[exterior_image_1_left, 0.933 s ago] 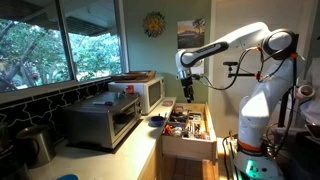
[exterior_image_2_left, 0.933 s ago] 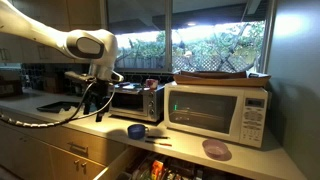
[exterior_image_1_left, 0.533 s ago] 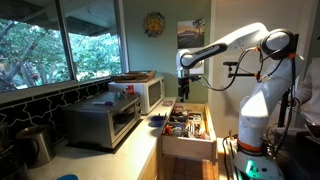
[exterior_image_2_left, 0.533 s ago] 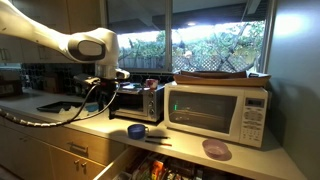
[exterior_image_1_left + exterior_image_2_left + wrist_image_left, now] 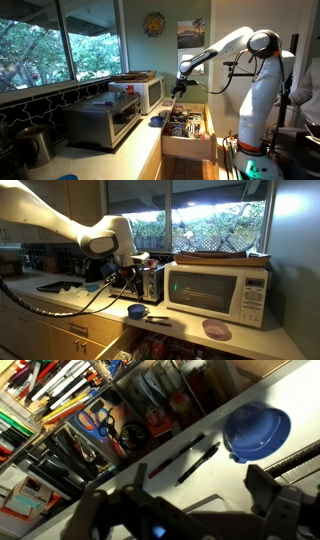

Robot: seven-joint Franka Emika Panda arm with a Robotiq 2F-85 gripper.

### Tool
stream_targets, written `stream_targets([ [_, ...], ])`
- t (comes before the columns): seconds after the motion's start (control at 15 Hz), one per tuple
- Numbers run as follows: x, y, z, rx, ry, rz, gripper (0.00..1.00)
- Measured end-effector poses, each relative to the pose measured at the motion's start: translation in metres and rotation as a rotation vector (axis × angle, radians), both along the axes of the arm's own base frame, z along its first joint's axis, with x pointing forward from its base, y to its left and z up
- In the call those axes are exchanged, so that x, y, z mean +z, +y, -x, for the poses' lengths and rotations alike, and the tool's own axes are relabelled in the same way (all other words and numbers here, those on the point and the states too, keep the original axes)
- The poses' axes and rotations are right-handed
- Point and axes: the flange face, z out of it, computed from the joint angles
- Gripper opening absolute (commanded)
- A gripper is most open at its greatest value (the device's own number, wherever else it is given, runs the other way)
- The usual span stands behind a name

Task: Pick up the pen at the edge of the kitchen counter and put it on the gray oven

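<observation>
Two pens lie side by side on the pale kitchen counter (image 5: pixel 230 485) near its edge: a black pen (image 5: pixel 199 464) and a thinner dark pen (image 5: pixel 168 458) closer to the edge. Both pens show in an exterior view (image 5: pixel 158 321). My gripper (image 5: pixel 195 500) is open and empty, its fingers spread above the pens. It hangs over the counter edge in both exterior views (image 5: pixel 180 88) (image 5: pixel 137 277). The gray oven (image 5: pixel 100 122) stands further along the counter, partly hidden behind my arm in an exterior view (image 5: pixel 122 280).
A blue bowl (image 5: pixel 258 430) (image 5: pixel 137 311) sits right next to the pens. The white microwave (image 5: pixel 218 292) (image 5: pixel 146 92) stands beside the oven, with a purple bowl (image 5: pixel 215 330) in front of it. An open drawer (image 5: pixel 186 126) full of tools lies below the counter edge.
My arm has reached out from above the drawer toward the counter edge. The gripper now hangs over the pens and the blue bowl.
</observation>
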Motion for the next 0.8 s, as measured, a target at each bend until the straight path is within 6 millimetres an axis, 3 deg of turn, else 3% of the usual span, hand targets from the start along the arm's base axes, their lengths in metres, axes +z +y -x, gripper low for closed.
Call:
stream_targets([
  [0.47, -0.004, -0.003, -0.004, -0.06, 0.003, -0.016, 1.0],
  [0.6, -0.019, -0.016, -0.011, -0.161, 0.01, -0.045, 1.0],
  [0.8, -0.058, -0.04, -0.032, -0.309, 0.025, -0.1, 1.0],
])
